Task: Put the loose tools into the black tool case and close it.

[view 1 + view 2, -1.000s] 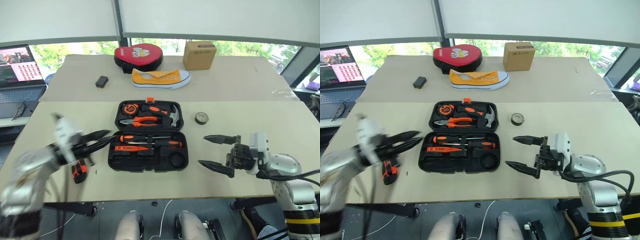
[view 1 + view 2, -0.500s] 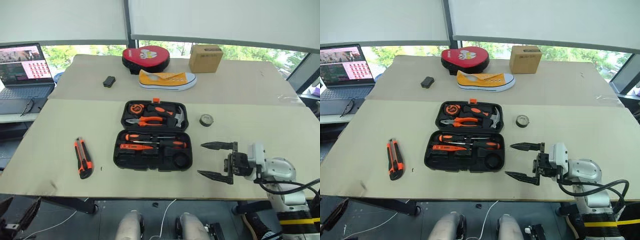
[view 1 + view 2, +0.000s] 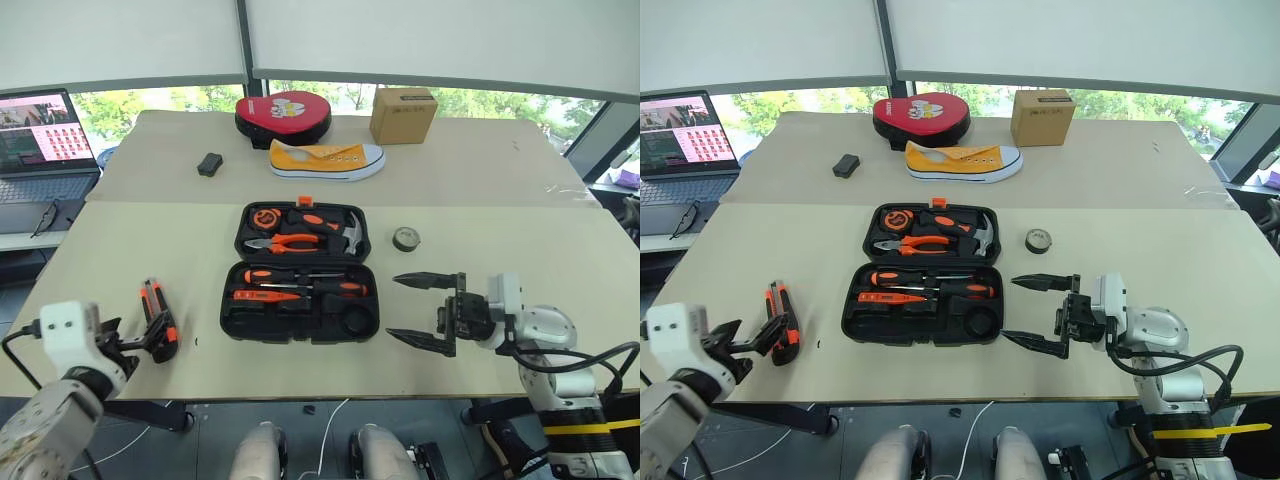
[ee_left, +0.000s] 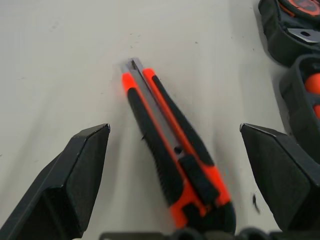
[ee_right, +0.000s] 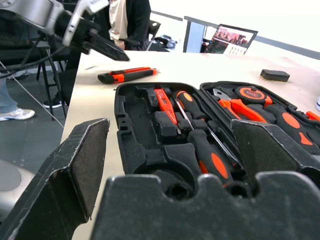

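Since a moment ago my left gripper (image 3: 140, 338) has come back up at the table's (image 3: 480, 230) near left edge, fingers spread wide and empty, the utility knife (image 3: 158, 318) lying flat between and just past them. Open, the black tool case (image 3: 300, 272) sits mid-table with both screwdrivers (image 3: 300, 282) seated. My right gripper (image 3: 425, 310) hangs wide open, empty, just right of it. Bare tabletop separates knife and case. Beyond my right fingers lies the tape roll (image 3: 405, 238).

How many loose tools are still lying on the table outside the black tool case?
2: the utility knife left of the tool case, and the small tape roll to its right. Others may be hidden.
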Tool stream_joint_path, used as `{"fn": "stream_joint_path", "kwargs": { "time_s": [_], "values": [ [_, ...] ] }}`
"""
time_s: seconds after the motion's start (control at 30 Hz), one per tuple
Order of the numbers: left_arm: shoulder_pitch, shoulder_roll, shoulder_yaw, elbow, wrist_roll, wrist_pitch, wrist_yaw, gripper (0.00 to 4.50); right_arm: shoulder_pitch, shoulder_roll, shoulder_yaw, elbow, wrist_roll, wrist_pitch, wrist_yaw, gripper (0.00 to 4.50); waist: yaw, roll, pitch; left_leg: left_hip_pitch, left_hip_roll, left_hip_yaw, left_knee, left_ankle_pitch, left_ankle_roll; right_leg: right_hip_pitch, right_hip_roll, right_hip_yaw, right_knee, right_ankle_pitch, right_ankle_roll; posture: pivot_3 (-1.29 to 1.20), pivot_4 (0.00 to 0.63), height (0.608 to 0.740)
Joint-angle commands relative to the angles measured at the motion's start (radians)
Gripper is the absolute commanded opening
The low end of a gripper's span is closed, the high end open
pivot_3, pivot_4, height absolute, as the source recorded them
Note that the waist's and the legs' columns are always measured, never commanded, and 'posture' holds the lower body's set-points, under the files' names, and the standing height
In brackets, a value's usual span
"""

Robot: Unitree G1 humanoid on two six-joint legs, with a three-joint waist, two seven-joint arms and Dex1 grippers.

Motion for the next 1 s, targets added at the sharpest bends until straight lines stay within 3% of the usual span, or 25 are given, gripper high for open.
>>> {"fn": "stream_joint_path", "kwargs": {
  "time_s": [0.03, 0.1, 0.2, 0.33, 0.4, 0.5, 0.6, 0.73, 0.8, 0.87, 1.0],
  "values": [
    [-0.066, -0.015, -0.074, 0.033, 0.077, 0.043, 0.096, 4.48, -0.001, 0.000, -0.008, -0.049, 0.024, 0.006, -0.013, 4.50, 0.003, 0.000, 0.000, 0.000, 0.000, 0.000, 0.000, 0.000, 0.000, 0.000, 0.000, 0.000, 0.000, 0.000, 0.000, 0.00, 0.150, 0.740],
    [-0.089, -0.024, -0.087, 0.058, 0.095, 0.053, 0.109, 4.48, 0.006, -0.010, -0.007, -0.061, 0.037, 0.038, -0.015, 4.50, 0.004, 0.000, 0.000, 0.000, 0.000, 0.000, 0.000, 0.000, -0.001, 0.000, 0.000, 0.000, 0.000, 0.000, 0.000, 0.00, 0.150, 0.740],
    [-0.110, -0.037, -0.102, 0.085, 0.107, 0.072, 0.112, 3.86, 0.010, -0.016, -0.007, -0.075, 0.049, 0.070, -0.019, 4.50, 0.005, 0.000, 0.000, 0.000, 0.000, 0.000, 0.000, 0.000, -0.001, 0.000, 0.000, 0.000, 0.000, 0.000, 0.000, 0.00, 0.150, 0.740],
    [-0.130, -0.042, -0.106, 0.113, 0.119, 0.056, 0.090, 2.34, 0.007, -0.013, -0.006, -0.084, 0.048, 0.078, -0.032, 4.50, 0.009, 0.001, -0.001, 0.001, 0.000, 0.000, -0.001, 0.000, -0.001, 0.000, -0.001, 0.000, 0.000, 0.000, 0.000, 0.00, 0.150, 0.740],
    [-0.123, 0.035, -0.073, 0.116, 0.116, -0.034, -0.034, 1.75, 0.002, -0.018, -0.016, -0.088, 0.051, 0.085, -0.040, 4.50, 0.011, 0.001, -0.001, 0.001, -0.001, 0.000, -0.001, 0.000, -0.001, 0.001, -0.001, 0.000, 0.000, 0.000, 0.000, 0.00, 0.150, 0.740],
    [-0.124, 0.204, 0.017, 0.170, 0.095, -0.232, -0.330, 1.71, -0.001, -0.044, -0.043, -0.106, 0.074, 0.111, -0.045, 4.50, 0.008, 0.000, 0.000, -0.001, 0.000, 0.000, -0.001, 0.001, -0.002, -0.002, 0.000, -0.001, 0.000, 0.001, -0.002, 0.00, 0.150, 0.740],
    [-0.133, 0.366, 0.015, 0.247, 0.098, -0.402, -0.627, 1.71, 0.008, -0.082, -0.071, -0.111, 0.087, 0.124, -0.037, 4.50, 0.010, 0.000, 0.000, -0.003, 0.001, 0.000, -0.001, 0.002, -0.003, -0.005, 0.000, -0.003, -0.001, 0.000, -0.004, 0.00, 0.150, 0.740],
    [-0.233, 0.586, -0.198, 0.268, 0.037, -0.439, -1.036, 1.71, 0.045, -0.156, -0.114, -0.090, 0.062, 0.101, -0.005, 4.50, 0.020, 0.002, 0.000, -0.003, -0.001, 0.001, -0.002, 0.001, -0.003, -0.004, -0.004, -0.004, -0.004, -0.001, -0.006, 0.00, 0.150, 0.740],
    [-0.299, 0.648, -0.329, 0.247, 0.039, -0.448, -1.164, 1.71, 0.047, -0.177, -0.130, -0.070, 0.051, 0.089, -0.004, 4.50, 0.019, 0.002, 0.001, -0.004, -0.001, 0.003, -0.002, 0.001, -0.002, -0.003, -0.004, -0.003, -0.005, -0.001, -0.005, 0.00, 0.150, 0.740],
    [-0.397, 0.649, -0.462, 0.254, 0.074, -0.458, -1.220, 1.71, 0.051, -0.189, -0.141, -0.065, 0.050, 0.087, -0.007, 4.50, 0.013, 0.002, 0.001, -0.004, -0.001, 0.004, -0.002, 0.001, -0.001, -0.003, -0.003, -0.001, -0.007, 0.001, -0.003, 0.00, 0.150, 0.740],
    [-0.596, 0.570, -0.726, 0.359, 0.293, -0.540, -1.227, 1.71, 0.082, -0.189, -0.149, -0.111, 0.052, 0.096, -0.020, 4.50, 0.007, 0.002, 0.001, -0.005, -0.001, 0.004, -0.002, 0.001, -0.001, -0.003, 0.003, -0.001, -0.006, 0.002, -0.001, 0.00, 0.150, 0.740]
  ]
}}
